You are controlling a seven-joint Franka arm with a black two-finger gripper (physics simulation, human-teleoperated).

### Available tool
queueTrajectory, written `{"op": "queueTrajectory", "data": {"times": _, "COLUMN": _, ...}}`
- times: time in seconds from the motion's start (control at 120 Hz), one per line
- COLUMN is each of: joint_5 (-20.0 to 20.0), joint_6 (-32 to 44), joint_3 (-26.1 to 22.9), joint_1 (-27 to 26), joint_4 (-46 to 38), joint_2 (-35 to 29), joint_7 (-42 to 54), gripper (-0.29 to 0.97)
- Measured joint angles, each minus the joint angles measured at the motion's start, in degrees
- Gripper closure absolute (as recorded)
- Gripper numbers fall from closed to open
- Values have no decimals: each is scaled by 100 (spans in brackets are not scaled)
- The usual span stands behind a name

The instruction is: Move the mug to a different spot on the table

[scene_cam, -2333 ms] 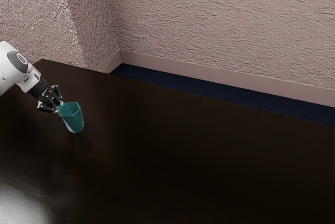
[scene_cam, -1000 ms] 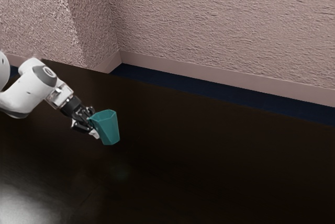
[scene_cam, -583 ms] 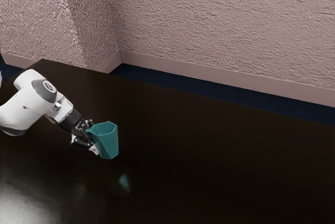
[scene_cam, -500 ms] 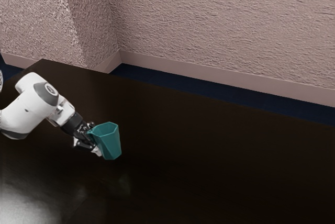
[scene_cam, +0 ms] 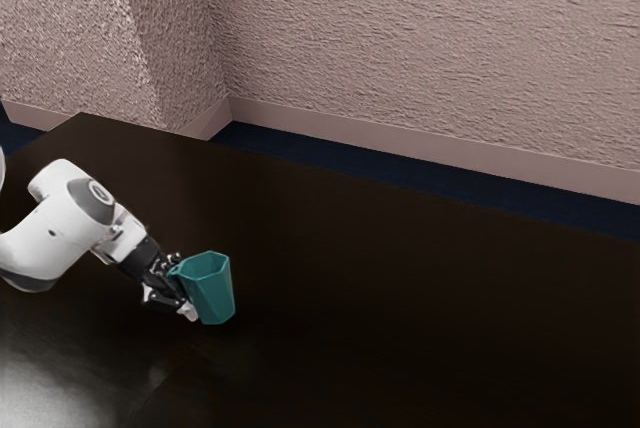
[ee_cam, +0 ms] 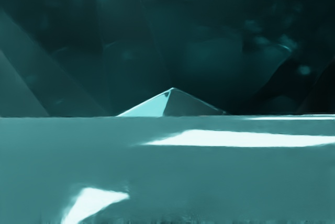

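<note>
The gripper (scene_cam: 178, 291) is seen clenched on the teal mug (scene_cam: 210, 288). Its black fingers are set only a little apart, and the mug's handle, on the arm's side, is pinched between them. The white arm (scene_cam: 60, 238) is brought in low from the exterior view's left.

The mug is held with its mouth upward and its narrower base downward. Its long axis is close to upright, with the top leaned slightly toward the gripper. It is placed low over the dark table (scene_cam: 420, 298), in the table's near part at the exterior view's left. Whether the base touches the surface cannot be told. In the wrist view, the mug's teal faceted surface (ee_cam: 167, 171) is seen just under the hand.
</note>
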Motion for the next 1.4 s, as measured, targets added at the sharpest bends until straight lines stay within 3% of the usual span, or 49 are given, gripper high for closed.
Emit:
{"op": "queueTrajectory", "data": {"times": 0.492, "joint_5": -302, "joint_6": 390, "joint_3": -110, "joint_1": -12, "joint_4": -503, "joint_2": -173, "joint_7": 22, "gripper": 75}}
{"op": "queueTrajectory", "data": {"times": 0.725, "joint_5": -226, "joint_6": 420, "joint_3": -307, "joint_1": -21, "joint_4": -503, "joint_2": -138, "joint_7": -35, "gripper": 33}}
{"op": "queueTrajectory", "data": {"times": 0.867, "joint_5": -209, "joint_6": 422, "joint_3": -316, "joint_1": 3, "joint_4": -497, "joint_2": -100, "joint_7": -77, "gripper": 17}}
{"op": "queueTrajectory", "data": {"times": 1.083, "joint_5": -202, "joint_6": 424, "joint_3": -316, "joint_1": 0, "joint_4": -483, "joint_2": -78, "joint_7": -126, "gripper": 6}}
{"op": "queueTrajectory", "data": {"times": 1.4, "joint_5": -194, "joint_6": 457, "joint_3": -294, "joint_1": 35, "joint_4": -310, "joint_2": 84, "joint_7": -172, "gripper": 1}}
